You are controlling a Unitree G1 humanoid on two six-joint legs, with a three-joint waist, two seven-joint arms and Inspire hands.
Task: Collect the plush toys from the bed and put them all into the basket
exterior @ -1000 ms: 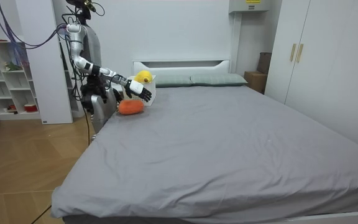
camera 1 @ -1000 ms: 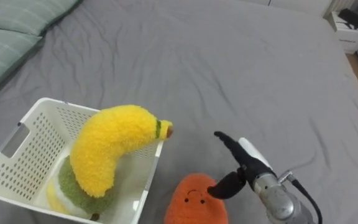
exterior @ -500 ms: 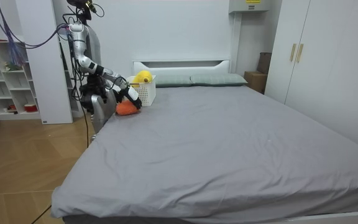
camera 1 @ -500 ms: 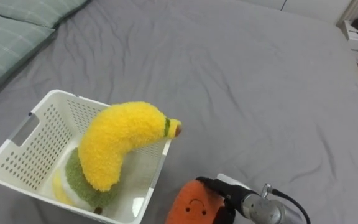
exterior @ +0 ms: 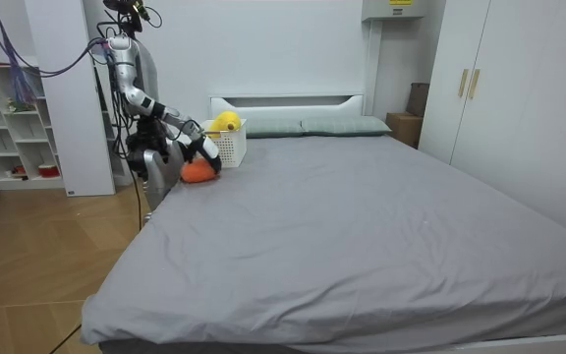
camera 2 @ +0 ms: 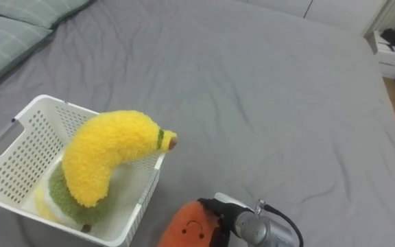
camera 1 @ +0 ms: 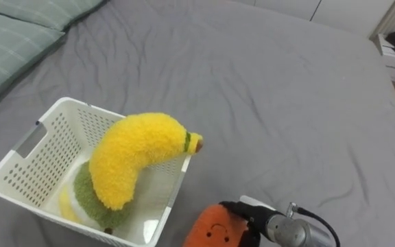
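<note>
1 orange plush [camera 1: 208,230] between right hand's open fingers

Yellow banana [camera 1: 136,154], orange toy [camera 1: 210,228], white basket [camera 1: 29,165], grey bedsheet [camera 1: 273,96], perhaps striped green pillows [camera 1: 5,41].

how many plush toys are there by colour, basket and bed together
yellow banana plush, in the basket: 1
green plush, under the banana: 1
orange plush, on the bed beside the basket: 1
total: 3
</note>
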